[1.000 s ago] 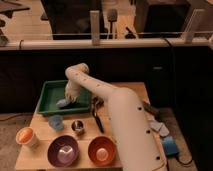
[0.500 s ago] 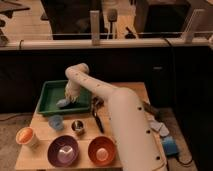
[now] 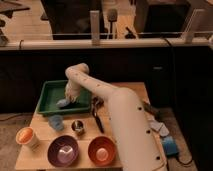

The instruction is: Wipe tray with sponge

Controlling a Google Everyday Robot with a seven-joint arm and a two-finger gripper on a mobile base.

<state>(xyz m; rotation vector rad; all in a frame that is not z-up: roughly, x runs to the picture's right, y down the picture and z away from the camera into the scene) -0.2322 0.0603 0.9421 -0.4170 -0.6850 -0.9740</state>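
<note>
The green tray (image 3: 50, 90) lies at the back left of the wooden table. The pale-blue sponge (image 3: 64, 103) rests on the tray floor near its front middle. My gripper (image 3: 69, 99) comes down into the tray from the white arm and sits shut at the right end of the sponge. The arm hides part of the tray's right side.
On the table in front of the tray: a light-blue cup-like object (image 3: 56, 121), a small metal cup (image 3: 77, 126), an orange cup (image 3: 26, 136), a purple bowl (image 3: 63, 150), an orange bowl (image 3: 102, 150), a dark utensil (image 3: 96, 119). A brighter blue block (image 3: 170, 145) lies right.
</note>
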